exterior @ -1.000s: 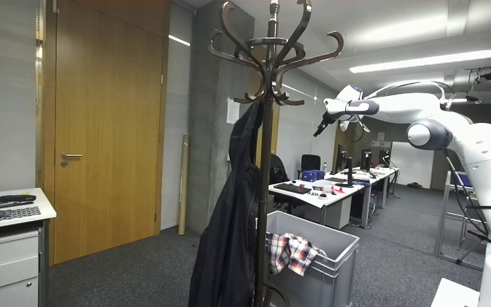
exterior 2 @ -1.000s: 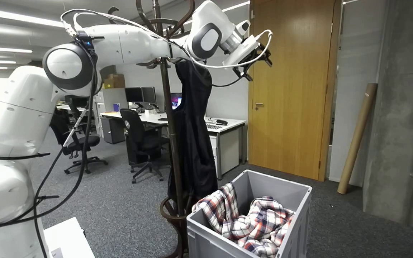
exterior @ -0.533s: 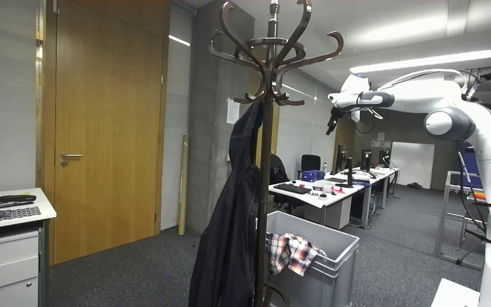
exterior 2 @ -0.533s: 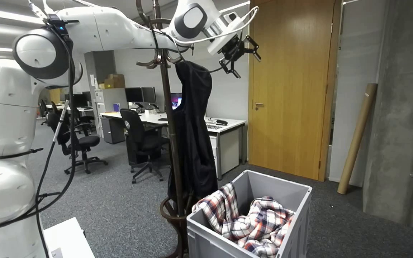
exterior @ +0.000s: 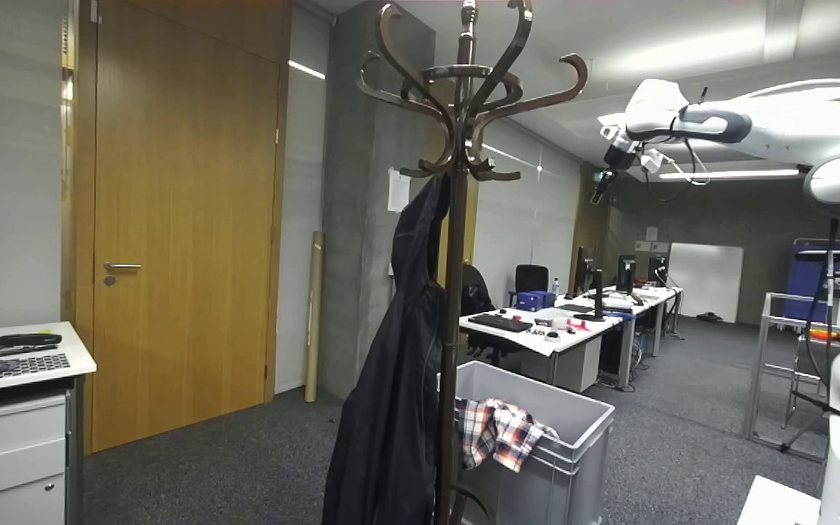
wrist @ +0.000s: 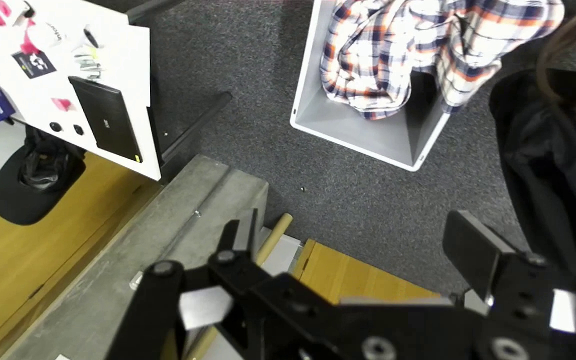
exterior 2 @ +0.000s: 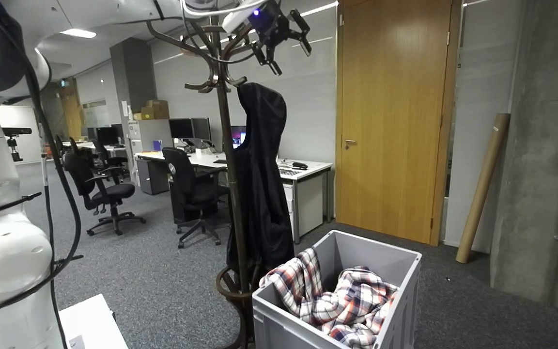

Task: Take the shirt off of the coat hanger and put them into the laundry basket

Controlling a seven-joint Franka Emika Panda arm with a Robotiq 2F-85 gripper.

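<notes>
Shirt (exterior 2: pixel 351 296) is lying bunched in the laundry basket (exterior 2: pixel 377 253), one fold draping over the wall facing the coat hanger (exterior 2: pixel 233 194); the bulk inside is probably anchoring that overhang. Gripper (exterior 2: pixel 292 62) is hovering high, well apart from the cloth, its fingers (wrist: pixel 470 245) standing spread with nothing between them, so the job is likely nearing completion. Dark coat (exterior 2: pixel 265 179) is hanging right of the coat hanger in an exterior view, presumably because the task is naming only the shirt.

Clearances: free air is separating the gripper from the hooks (exterior: pixel 529 104) to its left in an exterior view. Bare wall is showing along the basket's far end, leaving room for tucking. Reaching for the draped rim would be risking the coat.
</notes>
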